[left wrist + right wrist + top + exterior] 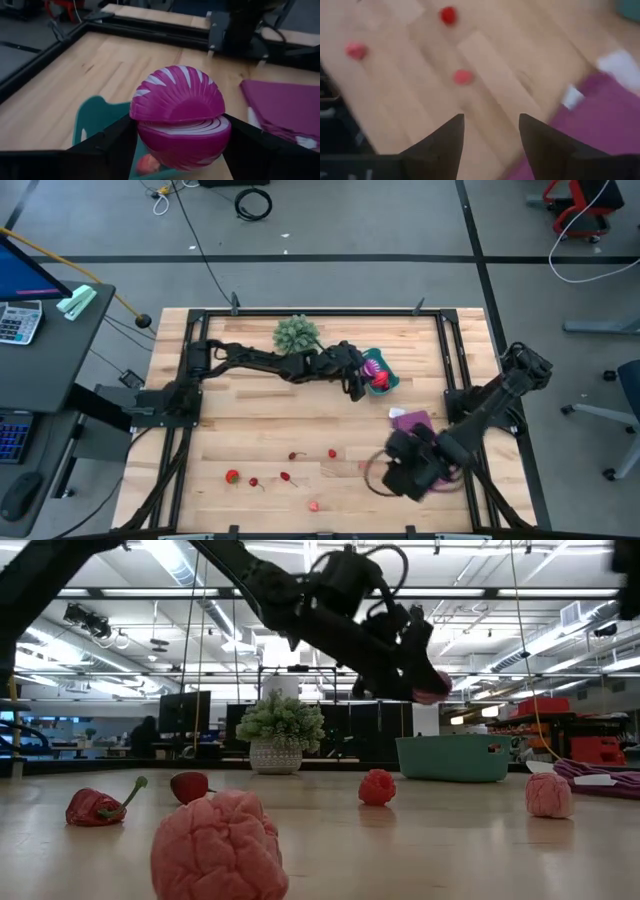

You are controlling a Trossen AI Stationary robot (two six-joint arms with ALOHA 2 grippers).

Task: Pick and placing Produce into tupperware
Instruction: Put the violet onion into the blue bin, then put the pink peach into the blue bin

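Left wrist view, magenta white-striped ball (179, 117), split crosswise, glossy

Bright even overhead light, ceiling strip lights (180, 562) glaring in the low view, soft shadows on the tabletop (260, 430), right wrist view motion-blurred, nearest pink fruit (218, 847) soft, left wrist view background defocused

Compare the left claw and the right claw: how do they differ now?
The left claw is shut on the striped purple ball, above the teal tub; the right claw is open and holds nothing. The left reaches to the far middle of the table; the right hangs over the near right part, beside the purple sheet. Both are dark and two-fingered.
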